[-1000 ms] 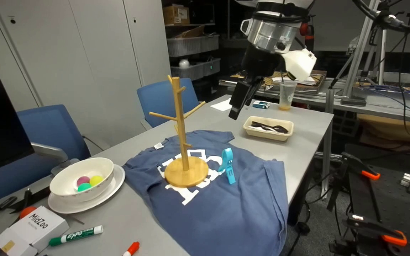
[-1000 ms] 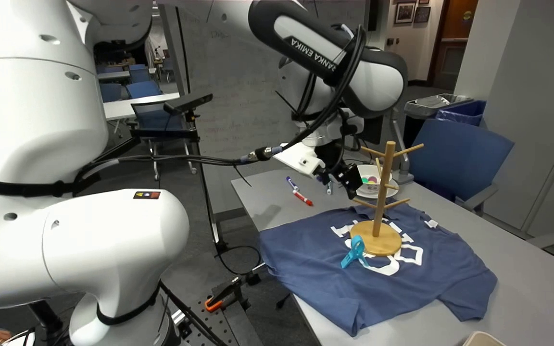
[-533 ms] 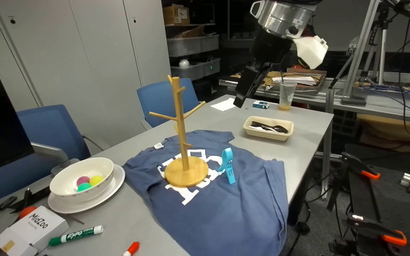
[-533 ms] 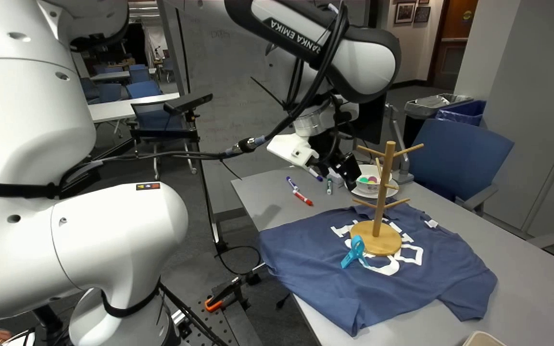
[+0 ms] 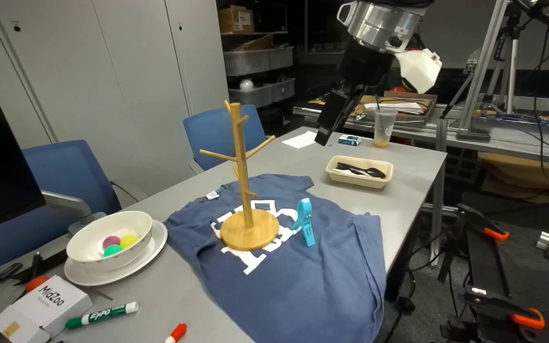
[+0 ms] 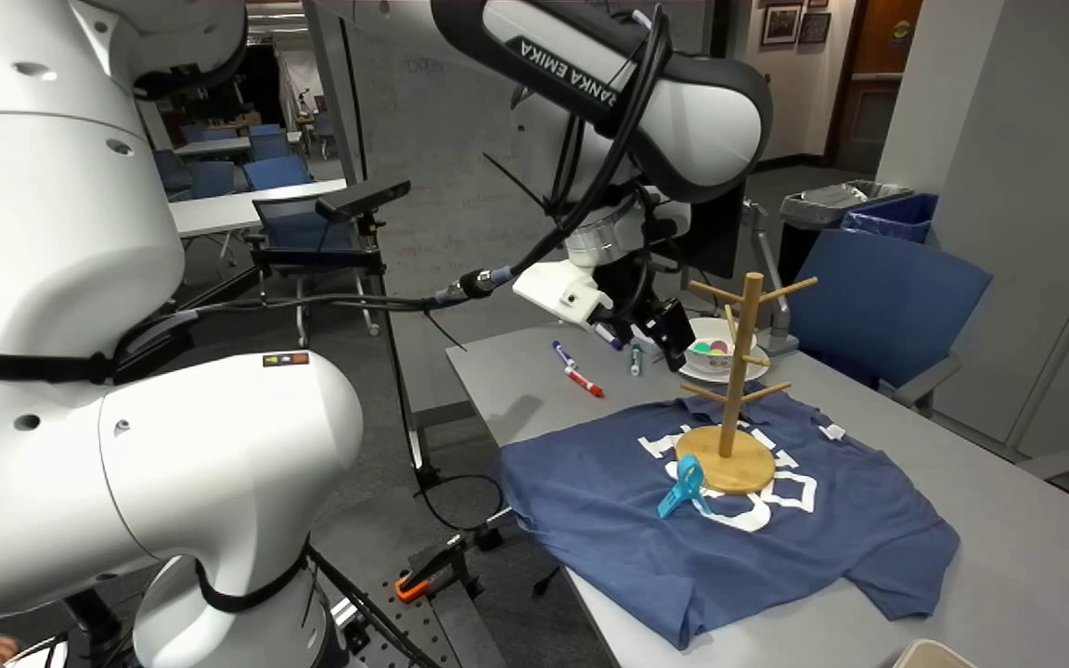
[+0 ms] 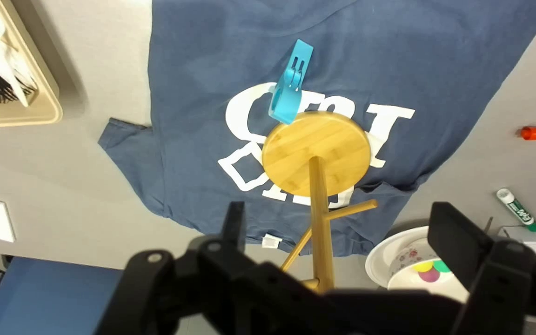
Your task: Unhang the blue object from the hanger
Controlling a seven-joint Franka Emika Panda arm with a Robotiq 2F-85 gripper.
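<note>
In the upper middle of my wrist view, the light-blue clip rests on a spread navy T-shirt, just beside the round base of the wooden hanger; whether they touch, I cannot tell. The hanger stands upright, just left of centre in an exterior view, its pegs carrying nothing that I can see, so I judge the clip already off and the unhanging done. My gripper is released: its 2 fingers stand wide apart across the lower part of the wrist view, with nothing held. In both exterior views it hangs above the table, apart from the hanger. The main danger, to my mind, is catching a peg. Seen from the wrist, the pole runs down between the fingers, so a careless descent or sideways swing could hook it and tip the hanger, which sits on soft T-shirt rather than bare table. Falling, it might knock the clip away or strike the white bowl toward the lower left of an exterior view. Should I lower in for the clip, pinching too deep would likely gather T-shirt as well, and pulling on that could drag the base along.
</note>
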